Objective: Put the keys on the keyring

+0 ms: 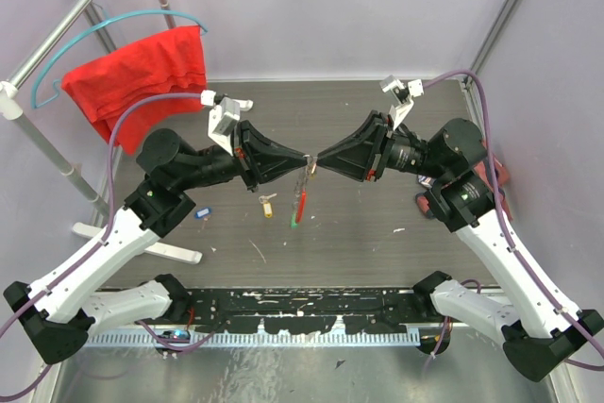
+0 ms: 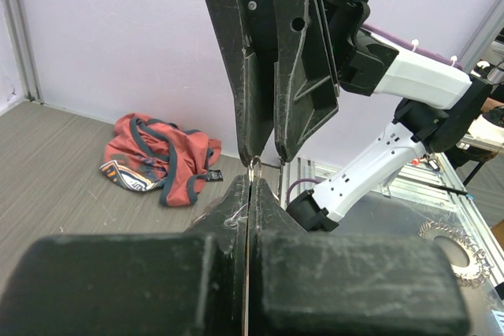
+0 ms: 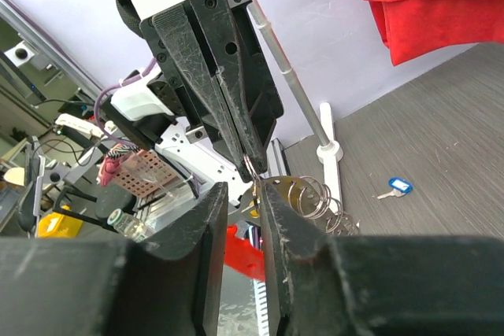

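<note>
A blue key [image 1: 202, 213] and a yellow key [image 1: 269, 205] lie on the table [image 1: 377, 233], left of the keyring [image 1: 302, 201] hanging below the meeting tips. The left gripper [image 1: 305, 158] is clamped tight on its wire loop. The right gripper [image 1: 319, 159] has its jaws a slit apart at the loop, and I cannot tell whether it grips.

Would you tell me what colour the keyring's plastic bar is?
Red; keyring bar shows best in the top external view.

Bright, even overhead light; soft shadows; near jaws blurred in wrist views.
</note>
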